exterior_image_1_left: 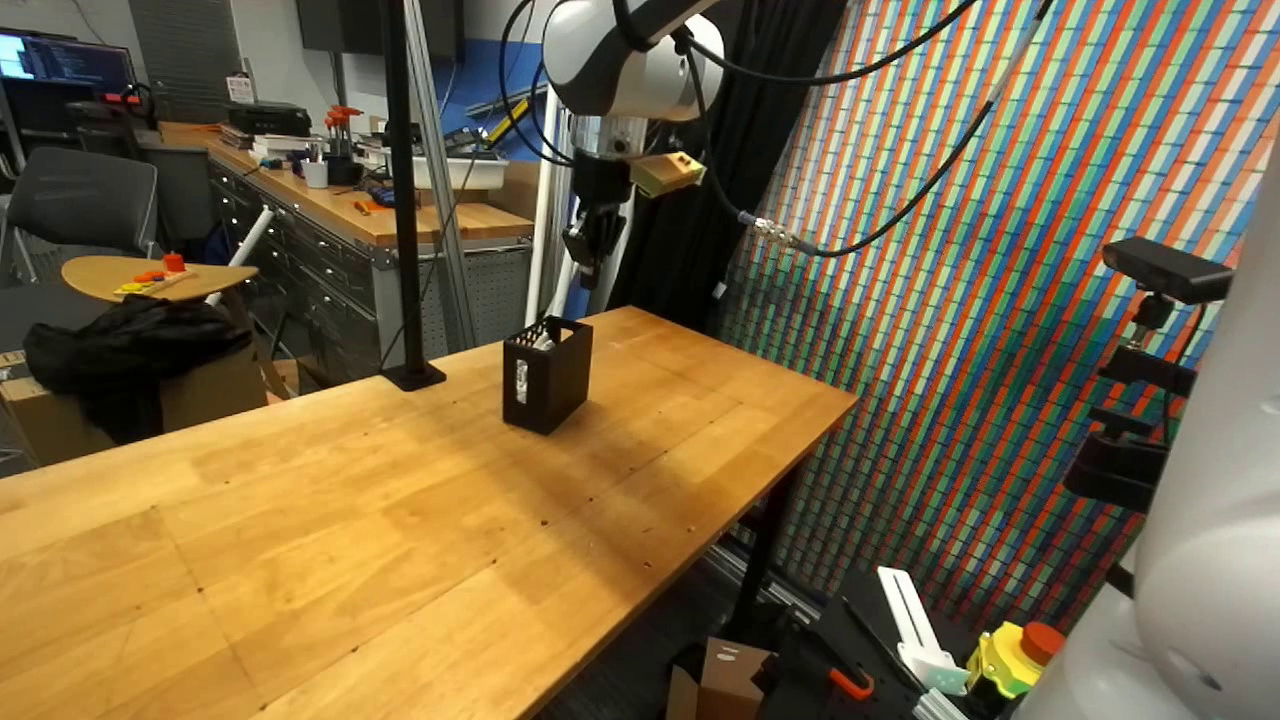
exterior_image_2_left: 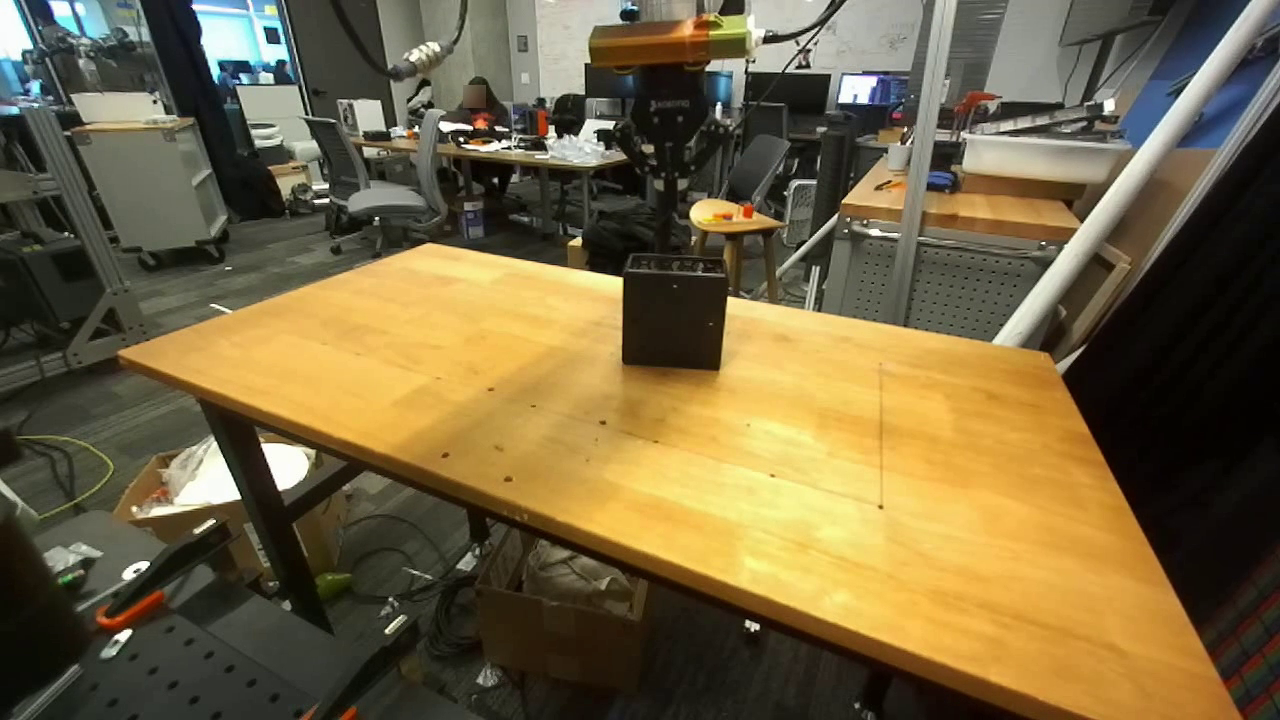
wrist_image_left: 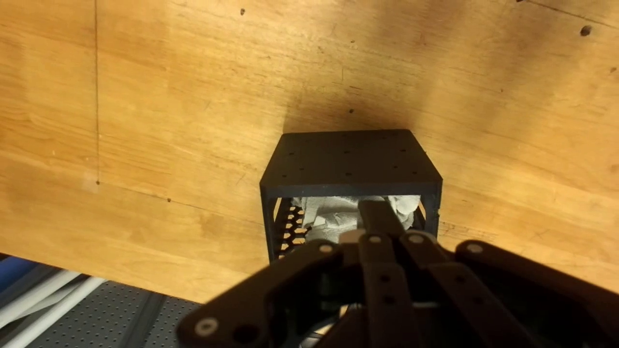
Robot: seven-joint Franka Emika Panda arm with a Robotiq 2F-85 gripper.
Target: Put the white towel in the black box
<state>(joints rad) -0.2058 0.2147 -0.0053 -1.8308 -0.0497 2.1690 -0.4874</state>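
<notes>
Stripes of red, green and blue run down the backdrop point(exterior_image_1_left: 1000, 330) beside the desk point(exterior_image_2_left: 950, 450), and a black curtain point(exterior_image_2_left: 1190, 330) hangs next to it. The desk's top is pale wood, pitted and scored, and from here I see plenty crowded around it. Beyond it a workbench point(exterior_image_2_left: 1000, 212) carries a white tub point(exterior_image_2_left: 1045, 160), while a small wooden stool point(exterior_image_1_left: 95, 268) holds red and yellow pieces point(exterior_image_1_left: 150, 277). Grey office chairs point(exterior_image_2_left: 395, 203) stand farther back, and an open cardboard box point(exterior_image_2_left: 560, 640) sits below the desk. Away from these I make out a mounted camera point(exterior_image_1_left: 1165, 270) and, lower down, a red-and-yellow push button point(exterior_image_1_left: 1042, 645).

Closest to the work, a black post point(exterior_image_1_left: 402, 180) rises at the desk's edge, near the black box point(exterior_image_1_left: 545, 390) but apart from it, with a silver upright point(exterior_image_1_left: 441, 180) showing alongside. The box stands upright on the desk, open at the top, one side pierced like honeycomb. Inside it the white towel point(wrist_image_left: 329, 217) lies crumpled, partly hidden in the wrist view. Over it reaches the robot arm point(exterior_image_1_left: 660, 90), its jaws clenched, the fingertips point(wrist_image_left: 380, 217) drawn together and pointing down just above the rim.
</notes>
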